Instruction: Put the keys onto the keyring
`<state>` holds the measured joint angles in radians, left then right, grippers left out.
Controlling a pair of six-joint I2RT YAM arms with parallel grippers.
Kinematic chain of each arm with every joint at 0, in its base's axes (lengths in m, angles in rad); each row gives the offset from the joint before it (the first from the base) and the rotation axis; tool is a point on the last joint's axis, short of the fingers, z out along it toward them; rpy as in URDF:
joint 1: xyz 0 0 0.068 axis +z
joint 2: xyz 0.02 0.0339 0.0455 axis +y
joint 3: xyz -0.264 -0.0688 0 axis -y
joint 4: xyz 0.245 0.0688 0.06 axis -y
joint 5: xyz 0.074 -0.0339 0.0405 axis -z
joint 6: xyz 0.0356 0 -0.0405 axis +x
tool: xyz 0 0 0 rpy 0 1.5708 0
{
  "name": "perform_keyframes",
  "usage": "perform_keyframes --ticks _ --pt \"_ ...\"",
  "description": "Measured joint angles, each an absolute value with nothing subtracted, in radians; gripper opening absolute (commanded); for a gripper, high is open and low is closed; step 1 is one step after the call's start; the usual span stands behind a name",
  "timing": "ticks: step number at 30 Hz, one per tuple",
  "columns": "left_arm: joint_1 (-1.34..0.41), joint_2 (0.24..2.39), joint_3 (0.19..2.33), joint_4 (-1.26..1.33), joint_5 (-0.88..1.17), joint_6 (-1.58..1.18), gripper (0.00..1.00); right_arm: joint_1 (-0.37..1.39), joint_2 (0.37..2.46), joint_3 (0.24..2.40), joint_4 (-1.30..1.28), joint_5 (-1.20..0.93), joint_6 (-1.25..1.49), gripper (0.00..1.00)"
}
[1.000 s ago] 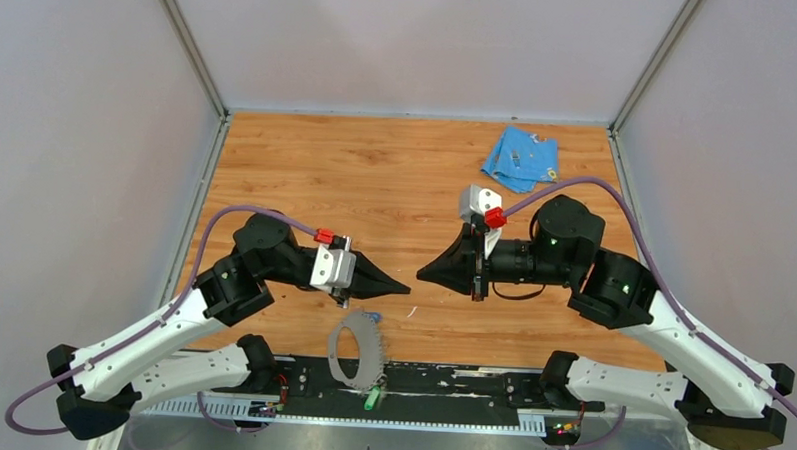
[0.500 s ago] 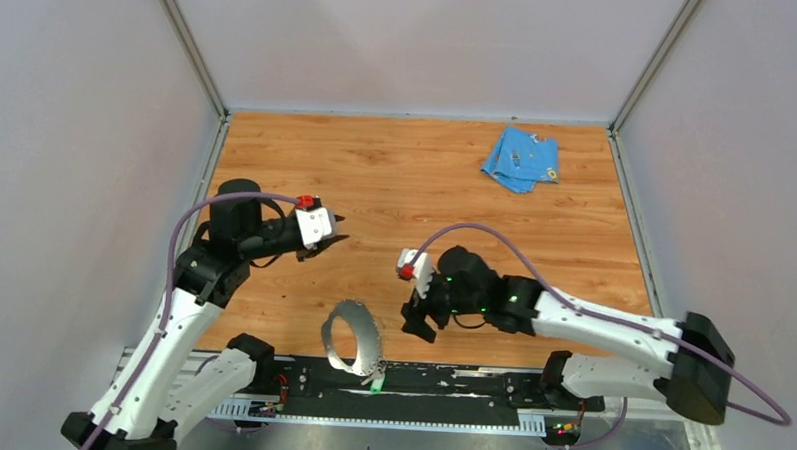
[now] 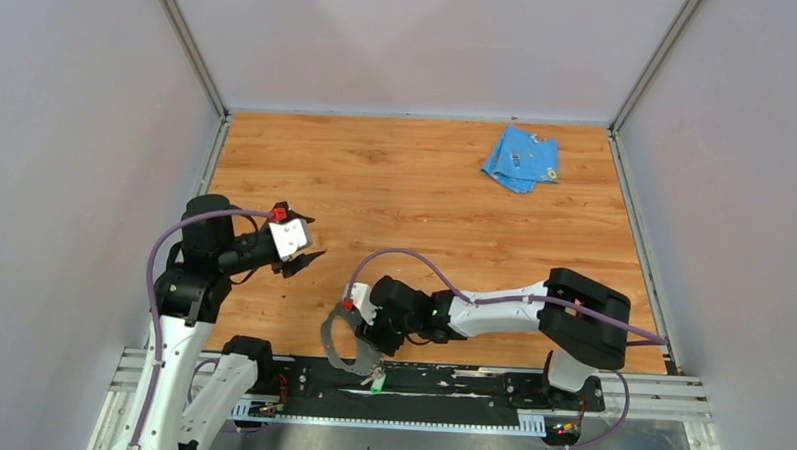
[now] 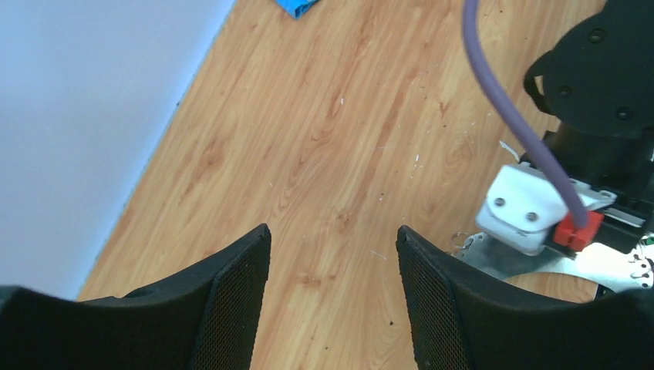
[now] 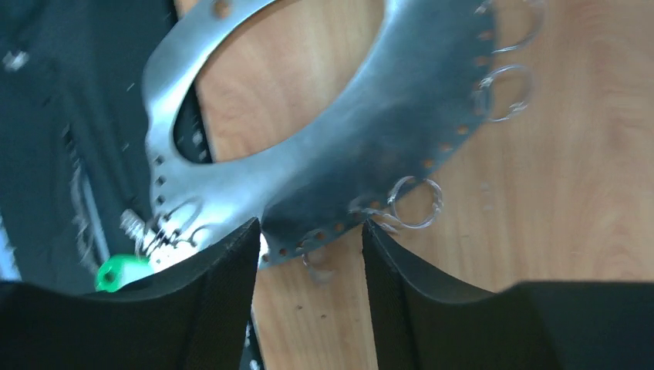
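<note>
The keyring (image 3: pixel 328 343) is a wide grey metal band in an oval loop, lying at the table's near edge. Its rim carries a row of holes and small wire rings. In the right wrist view the keyring (image 5: pixel 339 139) fills the upper frame. A key with a green head (image 5: pixel 119 271) lies at its lower left, also seen as the green key (image 3: pixel 374 382) from above. My right gripper (image 3: pixel 363 349) is open, and the right gripper (image 5: pixel 310 235) has the band's lower edge right at its fingertips. My left gripper (image 3: pixel 311 238) hovers open over bare wood to the upper left; the left gripper (image 4: pixel 333 239) holds nothing.
A light-blue cloth (image 3: pixel 520 157) lies at the far right of the table. A black rail (image 3: pixel 449 387) with the arm bases runs along the near edge, under part of the keyring. Grey walls enclose the left, right and back.
Both grippers went from shut to open. The left arm drew back to the left. The right arm swung down and left across the table until its fingertips reached the keyring.
</note>
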<state>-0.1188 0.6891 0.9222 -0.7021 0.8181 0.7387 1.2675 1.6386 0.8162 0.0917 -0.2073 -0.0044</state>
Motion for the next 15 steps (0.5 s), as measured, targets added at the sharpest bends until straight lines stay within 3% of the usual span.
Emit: perform_keyframes --ticks 9,12,15 --pt "-0.119 0.59 0.873 -0.722 0.806 0.77 0.68 1.222 1.701 0.839 0.204 0.012 0.023 0.41" --pt "-0.119 0.602 0.867 -0.725 0.774 0.771 0.84 1.151 1.701 0.839 0.213 0.041 0.016 0.5" --pt "-0.119 0.627 0.863 -0.727 0.751 0.773 0.94 1.105 1.675 0.838 0.172 0.081 -0.012 0.58"
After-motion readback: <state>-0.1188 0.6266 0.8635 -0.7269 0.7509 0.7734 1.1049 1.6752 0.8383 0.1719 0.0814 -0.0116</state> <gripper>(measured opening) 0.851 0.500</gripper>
